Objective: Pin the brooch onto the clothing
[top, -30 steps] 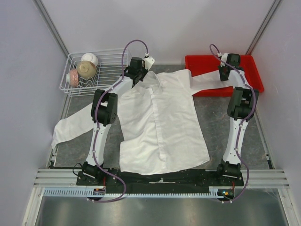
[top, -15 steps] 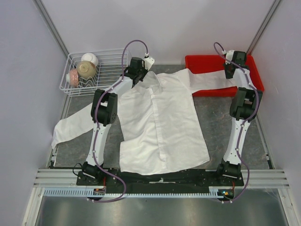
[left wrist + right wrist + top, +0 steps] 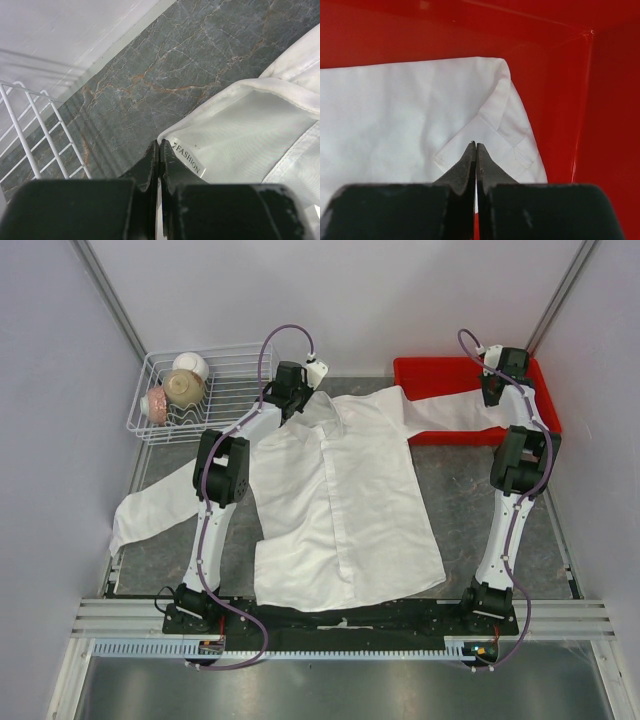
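Observation:
The white shirt (image 3: pixel 340 500) lies spread face up on the table, collar toward the far side. Its right sleeve reaches into the red bin (image 3: pixel 430 370). My left gripper (image 3: pixel 299 402) is at the collar's left edge. In the left wrist view the gripper (image 3: pixel 159 145) is shut on the collar edge beside a "FASHION" label (image 3: pixel 187 160). My right gripper (image 3: pixel 495 392) is over the bin. In the right wrist view the gripper (image 3: pixel 474 145) is shut and empty just above the sleeve cuff (image 3: pixel 510 125). The brooch is hidden or out of view.
A white wire rack (image 3: pixel 230 370) with bowls (image 3: pixel 183 388) stands at the far left, close to my left gripper; its wires show in the left wrist view (image 3: pixel 30 130). The bin's red wall (image 3: pixel 610 125) is right of the cuff. The left sleeve (image 3: pixel 150 505) trails toward the left table edge.
My right gripper has moved right and farther back over the red bin, and the sleeve end now lies flatter. The left arm has not moved.

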Tool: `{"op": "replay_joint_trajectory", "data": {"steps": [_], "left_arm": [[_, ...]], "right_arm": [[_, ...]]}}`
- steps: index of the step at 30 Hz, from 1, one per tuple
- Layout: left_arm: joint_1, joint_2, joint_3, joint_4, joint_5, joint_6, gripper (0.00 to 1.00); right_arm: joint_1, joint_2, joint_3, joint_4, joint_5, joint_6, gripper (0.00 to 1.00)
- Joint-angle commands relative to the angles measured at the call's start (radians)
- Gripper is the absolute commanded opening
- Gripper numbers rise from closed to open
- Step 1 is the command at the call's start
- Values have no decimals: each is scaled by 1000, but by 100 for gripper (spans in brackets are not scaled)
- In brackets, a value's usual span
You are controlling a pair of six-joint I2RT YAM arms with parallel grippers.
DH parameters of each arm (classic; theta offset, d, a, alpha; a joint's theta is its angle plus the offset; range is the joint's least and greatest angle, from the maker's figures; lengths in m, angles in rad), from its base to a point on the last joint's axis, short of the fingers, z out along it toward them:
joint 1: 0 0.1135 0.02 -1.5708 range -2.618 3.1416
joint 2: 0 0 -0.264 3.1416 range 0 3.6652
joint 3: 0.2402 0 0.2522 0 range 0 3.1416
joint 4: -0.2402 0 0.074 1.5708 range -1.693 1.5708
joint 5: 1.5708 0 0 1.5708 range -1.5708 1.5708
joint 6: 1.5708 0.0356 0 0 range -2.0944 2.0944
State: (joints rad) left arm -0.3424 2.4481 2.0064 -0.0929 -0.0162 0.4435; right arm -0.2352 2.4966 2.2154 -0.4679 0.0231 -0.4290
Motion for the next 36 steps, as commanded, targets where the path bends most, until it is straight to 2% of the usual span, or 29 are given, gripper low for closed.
{"op": "replay_joint_trajectory", "data": {"steps": [1, 2, 3, 6, 8, 9, 12, 27, 31, 36], "left_arm": [[6, -15, 2, 55, 9, -15, 2], [8, -15, 2, 55, 9, -17, 2], [6, -15, 3, 55, 10, -17, 2], [6, -14, 2, 53, 10, -22, 2], [8, -11, 3, 53, 12, -22, 2], [6, -9, 3, 53, 10, -23, 2], [6, -9, 3, 53, 12, -23, 2], [6, -5, 11, 55, 10, -23, 2], [6, -3, 11, 55, 10, -25, 2], [6, -3, 9, 55, 10, -22, 2]], "right_arm": [[-1, -39, 35, 12, -18, -7, 0], [-1, -41, 35, 11, -18, -5, 1], [-1, -41, 35, 8, -47, -4, 11], [-4, -51, 26, -6, -87, 13, 27], [-1, -50, 21, -15, -98, 27, 31], [-3, -47, 23, -18, -109, 32, 37], [-3, -28, 32, -40, -111, 41, 42], [-6, 18, 36, -89, -89, 35, 45], [-9, 27, 43, -89, -80, 30, 40], [-21, 36, 61, -89, -69, 33, 22]]}}
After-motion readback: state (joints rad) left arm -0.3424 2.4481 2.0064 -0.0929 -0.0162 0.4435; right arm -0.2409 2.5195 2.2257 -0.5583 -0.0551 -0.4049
